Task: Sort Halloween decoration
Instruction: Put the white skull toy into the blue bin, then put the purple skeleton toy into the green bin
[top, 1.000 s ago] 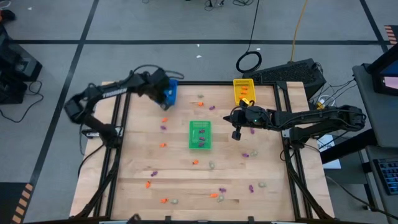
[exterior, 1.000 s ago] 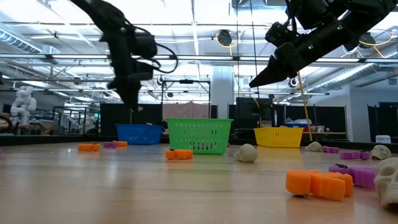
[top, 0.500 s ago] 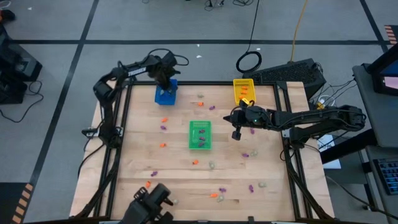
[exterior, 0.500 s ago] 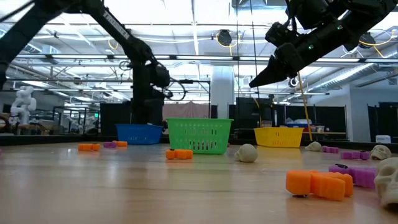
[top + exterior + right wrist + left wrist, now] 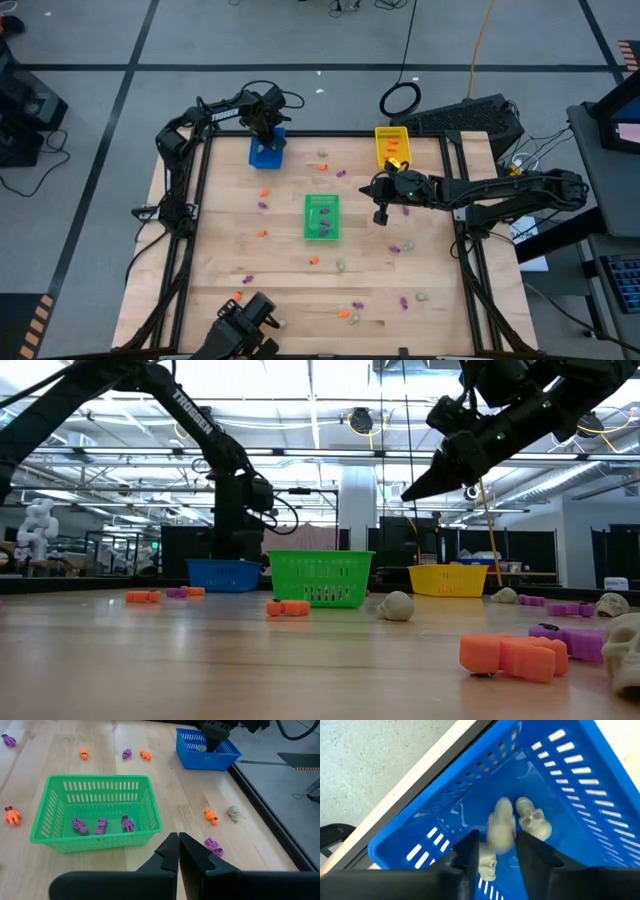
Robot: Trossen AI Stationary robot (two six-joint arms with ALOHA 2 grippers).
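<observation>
Scattered trinkets [image 5: 261,233] around green tray [image 5: 321,216]

Left gripper [image 5: 495,852] parted — right gripper [image 5: 178,851] closed, aloft

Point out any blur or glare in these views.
Left wrist view: one pale skull over the blue tray is smeared by motion blur. Low view: bright ceiling lights glare; the nearest orange trinket looks soft. High and right wrist views look sharp.

Three trays on the counter [image 5: 220,260] — one left of centre, one central [image 5: 321,217], one right of centre — trinkets [image 5: 262,233] scattered around them.
</observation>
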